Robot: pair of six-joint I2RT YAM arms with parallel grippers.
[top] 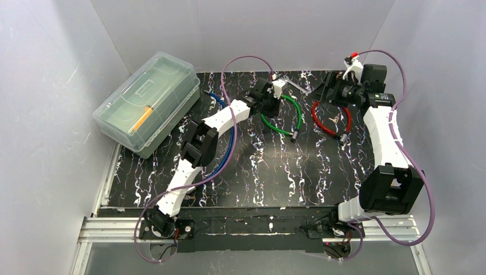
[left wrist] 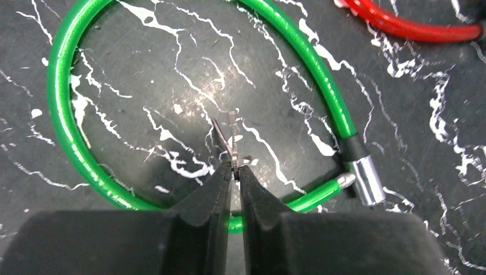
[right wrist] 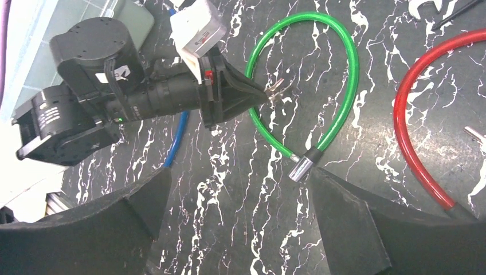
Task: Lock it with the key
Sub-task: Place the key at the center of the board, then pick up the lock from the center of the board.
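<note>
The left end effector [left wrist: 234, 172] is pinched tight on a small metal key [left wrist: 228, 143], its bright blade poking out past the black fingertips and hanging over the open middle of the green cable lock [left wrist: 66, 114]. That lock lies in a loop on the black marbled table [top: 275, 172], and its silver barrel end [left wrist: 367, 180] sits off to the side of the key, the loop's plain tip resting just beside it, so whether the tip is seated in the barrel is hard to tell. The key is not in the barrel yet. Out on the other side, the right end effector [right wrist: 240, 229] has its jaws spread wide and carries nothing, looking down over that same barrel with the red cable lock [right wrist: 412, 132] close by. So the key is picked up; by my reading, lining it up with the keyhole, inserting it and turning it all remain.
</note>
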